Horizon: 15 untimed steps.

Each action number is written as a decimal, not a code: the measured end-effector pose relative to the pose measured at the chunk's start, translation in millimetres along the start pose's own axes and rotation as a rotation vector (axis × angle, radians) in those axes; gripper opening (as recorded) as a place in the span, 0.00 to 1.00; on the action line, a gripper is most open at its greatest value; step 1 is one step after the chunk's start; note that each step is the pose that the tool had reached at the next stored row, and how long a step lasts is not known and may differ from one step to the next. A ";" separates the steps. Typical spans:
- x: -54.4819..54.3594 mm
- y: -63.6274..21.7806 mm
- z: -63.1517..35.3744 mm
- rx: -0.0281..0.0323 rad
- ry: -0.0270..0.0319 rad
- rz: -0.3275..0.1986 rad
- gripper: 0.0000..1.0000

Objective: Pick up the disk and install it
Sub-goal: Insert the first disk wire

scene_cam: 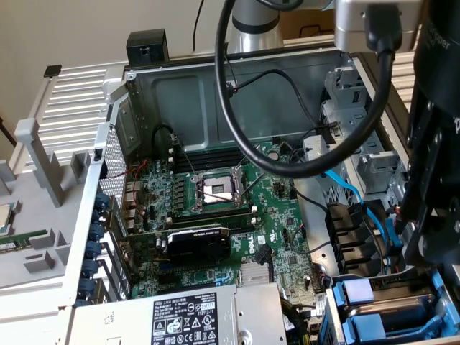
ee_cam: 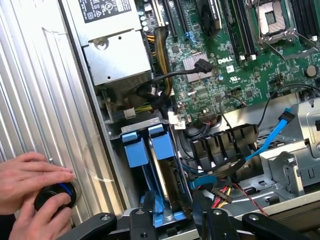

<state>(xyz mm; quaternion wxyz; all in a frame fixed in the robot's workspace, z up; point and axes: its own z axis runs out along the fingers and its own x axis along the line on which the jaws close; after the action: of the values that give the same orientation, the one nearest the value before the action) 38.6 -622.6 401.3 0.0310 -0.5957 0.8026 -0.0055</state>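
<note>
Opened PC case (scene_cam: 215, 93): hand (ee_cam: 179, 214) over the disk (ee_cam: 161, 150).
Disk directly beneath, rails seemingly aligned for the bay; grip cannot be told.

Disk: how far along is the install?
Done: pickup looks past; the blue-railed disk sits in the drive bay beside the motherboard. In hand: the gripper is at its end, grip unclear. Left: full seating cannot be confirmed.

One computer case (scene_cam: 172, 93), one motherboard (scene_cam: 280, 208), one processor socket (scene_cam: 215, 190), one graphics card (scene_cam: 198, 244), one power supply (scene_cam: 187, 316). Two blue-tabbed drive carriers (ee_cam: 134, 150), one of them holding the disk (ee_cam: 162, 145). One tool (ee_cam: 172, 200). Two hands (ee_cam: 30, 177), one black knob (ee_cam: 52, 197).
</note>
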 end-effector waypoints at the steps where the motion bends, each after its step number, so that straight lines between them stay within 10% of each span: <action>1: 1.3 -0.4 0.1 -0.0008 0.0002 -0.003 0.43; 15: 4.4 -3.9 4.1 -0.0094 -0.0057 -0.151 0.43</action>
<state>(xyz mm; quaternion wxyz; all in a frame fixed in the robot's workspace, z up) 41.3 -627.9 397.2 0.0300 -0.6546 0.7554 -0.0024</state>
